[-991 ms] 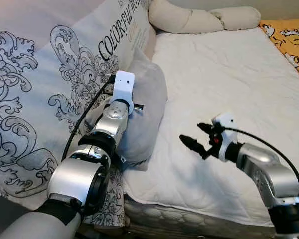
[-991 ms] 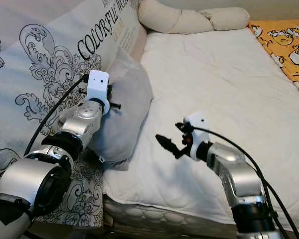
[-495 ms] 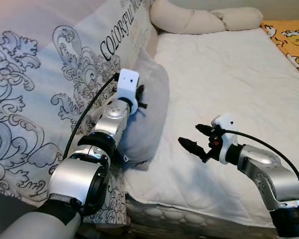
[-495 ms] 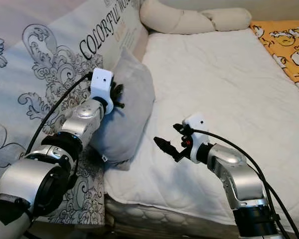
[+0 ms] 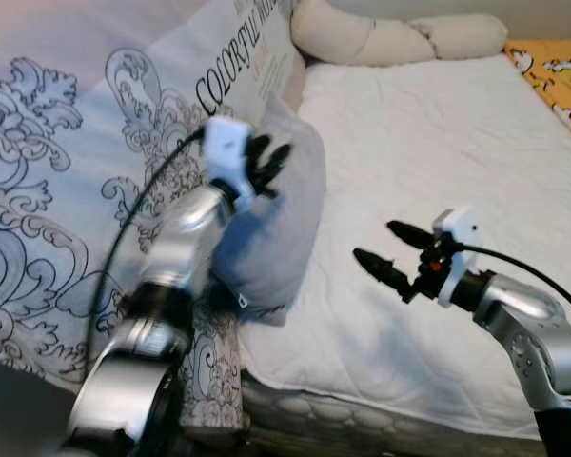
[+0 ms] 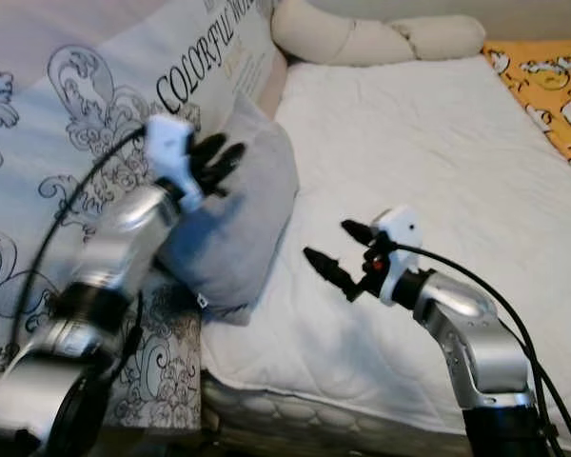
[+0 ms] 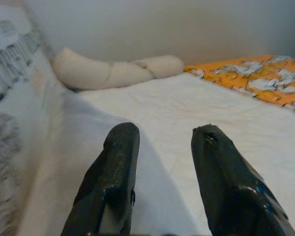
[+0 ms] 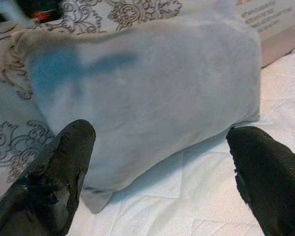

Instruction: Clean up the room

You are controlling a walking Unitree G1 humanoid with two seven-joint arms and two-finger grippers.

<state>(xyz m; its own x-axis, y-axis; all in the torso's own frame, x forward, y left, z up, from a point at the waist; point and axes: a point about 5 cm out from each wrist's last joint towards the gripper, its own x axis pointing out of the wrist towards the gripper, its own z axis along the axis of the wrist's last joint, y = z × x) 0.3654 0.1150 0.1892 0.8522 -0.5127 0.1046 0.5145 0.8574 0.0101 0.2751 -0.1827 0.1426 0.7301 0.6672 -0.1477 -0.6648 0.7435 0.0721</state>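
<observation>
White mattress (image 5: 438, 162) of the bed runs ahead of me, bare sheet, lightly wrinkled. Long beige bolster (image 5: 390, 38) lies across the far end by the wall. Orange patterned cloth (image 5: 557, 71) at far right corner of bed. Big patterned duvet (image 5: 86, 181) w/ grey scrollwork and black lettering is heaped along bed's left side.

Grey pillow (image 5: 281, 228) stands on edge, leaning vs the duvet, lower corner resting on mattress near the front-left edge. Small tag shows at its bottom corner.

My left pincer (image 5: 266, 162) is up at the pillow's upper edge, fingers apart, nothing between them; arm blurred. Whether tips touch the pillow – can't tell. Left wrist view: two black fingers (image 7: 113, 182) w/ a moderate gap, mattress and bolster beyond.

My right pincer (image 5: 392, 252) hovers over mattress, right of the pillow, pointing toward it, well apart from it. Fingers spread wide, empty. Right wrist view: fingers (image 8: 59, 172) at either side of frame, grey pillow face-on between them, duvet pattern behind it.
</observation>
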